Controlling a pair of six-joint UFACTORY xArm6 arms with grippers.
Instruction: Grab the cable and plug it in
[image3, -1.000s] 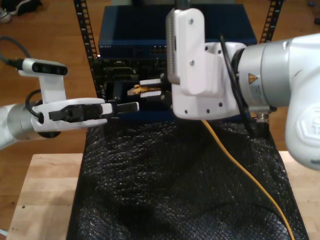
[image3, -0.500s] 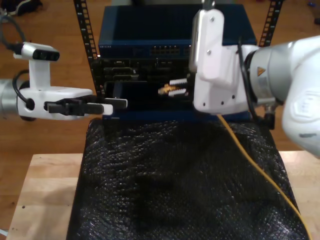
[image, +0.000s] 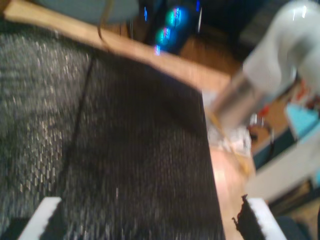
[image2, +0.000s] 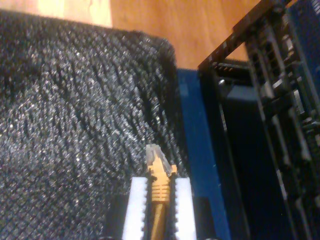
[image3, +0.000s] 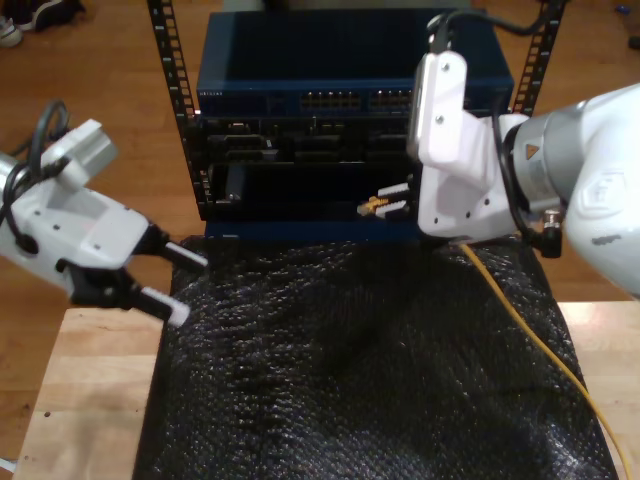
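Yellow cable (image2: 159, 186) between second gripper's (image2: 158, 200) jaws

You have the mat (image3: 370, 370) lying on the table (image3: 80, 400), with the rack (image3: 300, 110) standing behind it. At the exterior view's left, my first gripper (image3: 173, 282) hangs over the mat's far corner. At the exterior view's right, my second gripper (image3: 392, 197) sits just in front of the rack, the cable (image3: 530, 330) between its 2 fingers and trailing back across the mat toward the exterior view's lower right corner.
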